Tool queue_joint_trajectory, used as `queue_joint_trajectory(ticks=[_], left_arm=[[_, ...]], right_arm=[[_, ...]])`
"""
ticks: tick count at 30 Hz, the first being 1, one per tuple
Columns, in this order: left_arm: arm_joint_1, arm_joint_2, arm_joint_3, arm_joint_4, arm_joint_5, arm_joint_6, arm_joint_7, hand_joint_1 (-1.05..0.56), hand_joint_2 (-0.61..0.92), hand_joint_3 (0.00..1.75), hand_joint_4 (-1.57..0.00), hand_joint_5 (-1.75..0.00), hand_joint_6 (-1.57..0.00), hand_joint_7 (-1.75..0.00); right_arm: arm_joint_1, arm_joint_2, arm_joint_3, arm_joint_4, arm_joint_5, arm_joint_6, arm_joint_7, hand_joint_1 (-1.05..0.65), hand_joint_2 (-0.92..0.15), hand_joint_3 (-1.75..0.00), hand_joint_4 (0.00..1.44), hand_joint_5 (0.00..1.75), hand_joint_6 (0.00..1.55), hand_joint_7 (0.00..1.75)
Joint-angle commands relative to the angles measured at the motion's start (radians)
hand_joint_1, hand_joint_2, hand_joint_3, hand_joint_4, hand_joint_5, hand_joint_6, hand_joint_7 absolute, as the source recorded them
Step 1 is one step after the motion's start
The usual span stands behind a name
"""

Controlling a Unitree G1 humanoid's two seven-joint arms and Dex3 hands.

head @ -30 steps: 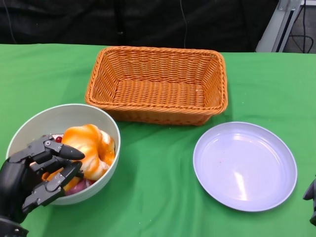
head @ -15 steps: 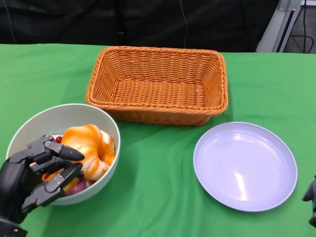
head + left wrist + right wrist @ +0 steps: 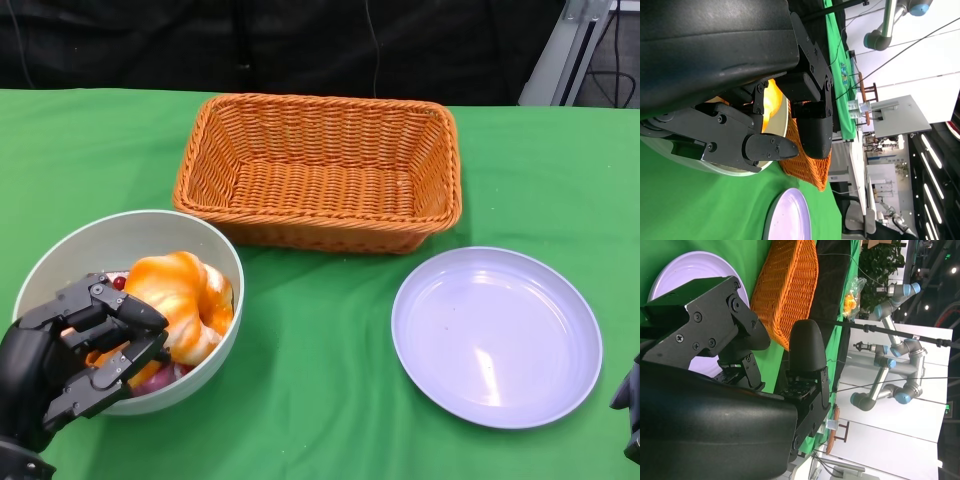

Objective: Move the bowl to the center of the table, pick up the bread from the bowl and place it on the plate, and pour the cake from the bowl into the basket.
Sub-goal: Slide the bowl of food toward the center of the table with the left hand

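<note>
The pale bowl (image 3: 120, 235) stands at the table's near left. In it lie an orange glazed bread (image 3: 185, 295) and, mostly hidden beneath, a dark red cake (image 3: 152, 382). My left hand (image 3: 70, 355) reaches over the bowl's near left rim, its fingers curled inside against the bread. In the left wrist view the bread (image 3: 771, 97) shows between the fingers (image 3: 765, 147) at the bowl's rim (image 3: 783, 117). The lilac plate (image 3: 495, 335) sits at the near right. My right hand (image 3: 630, 405) rests at the lower right edge, off the plate, fingers (image 3: 730, 325) apart and holding nothing.
An orange wicker basket (image 3: 320, 170), with nothing in it, stands at the back centre, just beyond the bowl and plate. Green cloth (image 3: 320, 370) covers the table between bowl and plate. Robot arms and furniture stand far off beyond the table.
My left hand's fingers have curled in slightly tighter over the bowl. The bowl, bread, plate and right hand have not moved.
</note>
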Motion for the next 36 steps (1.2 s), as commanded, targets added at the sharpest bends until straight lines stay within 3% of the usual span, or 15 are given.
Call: queue_joint_trajectory(ticks=[1,5,14,18,22,25,28,36], left_arm=[[0.019,0.017,0.001,-0.009,0.009,0.01,0.003,-0.14,0.76,0.55,-0.67,-1.51,-0.74,-1.18],[0.024,0.013,0.003,-0.017,0.016,0.01,0.013,-0.16,0.72,0.6,-0.67,-1.51,-0.74,-1.18],[0.026,0.005,0.016,-0.038,0.0,-0.005,0.019,-0.19,0.83,0.4,-0.63,-1.5,-0.75,-1.09],[0.026,-0.007,0.031,-0.066,0.034,-0.027,0.088,-0.31,0.89,0.19,-0.66,-1.24,-0.83,-0.73],[0.014,-0.005,0.047,-0.062,0.033,-0.033,0.124,-0.34,0.91,0.12,-0.66,-1.19,-0.85,-0.62],[-0.019,0.002,0.088,-0.029,0.025,-0.063,0.162,-0.43,0.92,0.1,-0.73,-0.7,-0.86,-0.22],[-0.035,0.002,0.107,-0.017,0.04,-0.075,0.201,-0.47,0.92,0.11,-0.8,-0.41,-0.88,-0.07],[-0.068,0.045,0.142,0.049,0.121,-0.104,0.296,-0.6,0.92,0.21,-0.75,-0.11,-0.83,0.0]], right_arm=[[0.0,-0.011,-0.006,-0.011,0.002,-0.012,-0.004,0.05,-0.53,-1.29,0.71,1.75,0.56,1.67],[0.002,-0.014,-0.007,-0.01,-0.005,-0.015,-0.003,0.06,-0.53,-1.3,0.71,1.75,0.55,1.66],[0.002,-0.008,-0.003,-0.009,-0.007,-0.011,-0.009,0.09,-0.54,-1.28,0.71,1.75,0.55,1.64],[-0.001,-0.008,0.0,-0.003,0.002,-0.011,-0.002,0.09,-0.56,-1.26,0.71,1.75,0.55,1.64],[0.0,-0.004,0.002,-0.006,0.003,-0.006,-0.005,0.08,-0.57,-1.25,0.7,1.75,0.55,1.63],[0.001,-0.004,0.005,-0.007,-0.007,-0.015,-0.007,0.08,-0.56,-1.26,0.71,1.75,0.56,1.64],[0.004,-0.004,0.004,-0.009,-0.007,-0.014,-0.006,0.08,-0.56,-1.26,0.7,1.75,0.55,1.64],[0.012,-0.004,0.003,-0.015,0.007,-0.013,0.0,0.06,-0.55,-1.24,0.7,1.75,0.55,1.62]])
